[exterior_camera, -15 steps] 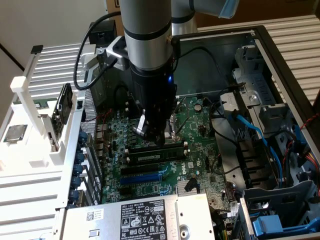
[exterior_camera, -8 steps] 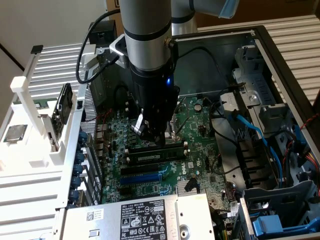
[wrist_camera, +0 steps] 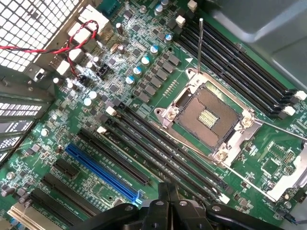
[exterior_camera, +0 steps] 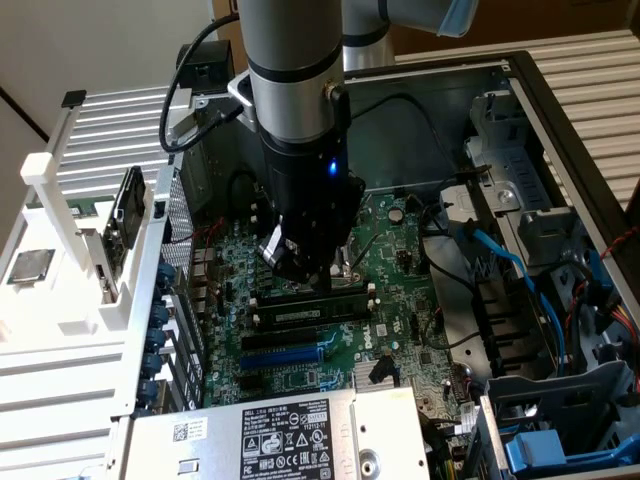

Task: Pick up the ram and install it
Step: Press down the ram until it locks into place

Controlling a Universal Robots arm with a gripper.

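Hovering pincer (exterior_camera: 305,262) just above seated ram (exterior_camera: 310,312), motherboard (exterior_camera: 400,330) around

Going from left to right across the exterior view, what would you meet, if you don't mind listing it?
Silver processor chip → white rack → robot's hand above the motherboard → blue cable → blue drive caddy.

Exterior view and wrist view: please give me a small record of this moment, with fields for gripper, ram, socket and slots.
gripper: low over the motherboard, inside the open computer case
ram: lying in a memory slot, just below the gripper
processor socket: open, no chip in it
memory slots: long black, beside the socket
blue slot: no card in it
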